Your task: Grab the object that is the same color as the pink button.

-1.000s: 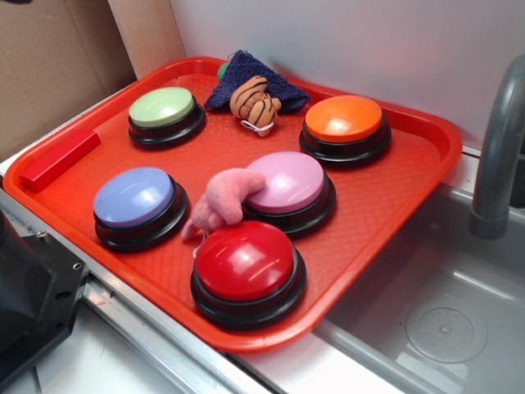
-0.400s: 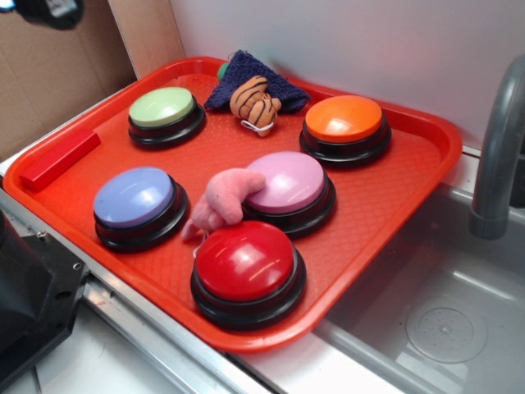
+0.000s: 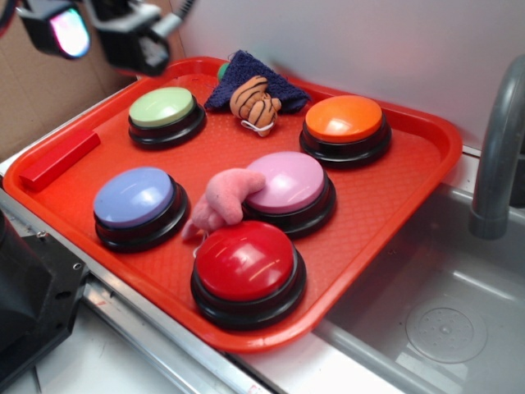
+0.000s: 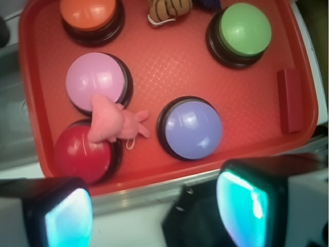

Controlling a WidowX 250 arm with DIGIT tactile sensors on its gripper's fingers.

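Note:
The pale-pink plush toy (image 3: 223, 202) (image 4: 114, 121) lies on the red tray (image 3: 394, 205), draped against the pink button (image 3: 289, 184) (image 4: 96, 81) and touching the red button (image 3: 246, 263) (image 4: 79, 154). A thin white loop hangs at its lower end. My gripper (image 3: 102, 33) (image 4: 154, 213) hovers high at the tray's far left corner, well apart from the toy. It is open, with nothing between its fingers (image 4: 244, 206).
On the tray also stand a lavender-blue button (image 3: 135, 199), a green button (image 3: 164, 109), an orange button (image 3: 344, 120), a tiger plush (image 3: 253, 102) on a dark blue cloth (image 3: 246, 72), and a red block (image 3: 59, 159). A grey sink and faucet (image 3: 496, 156) lie to the right.
My gripper has come into the exterior view at the top left and moved rightward and down. The toy and buttons have not moved.

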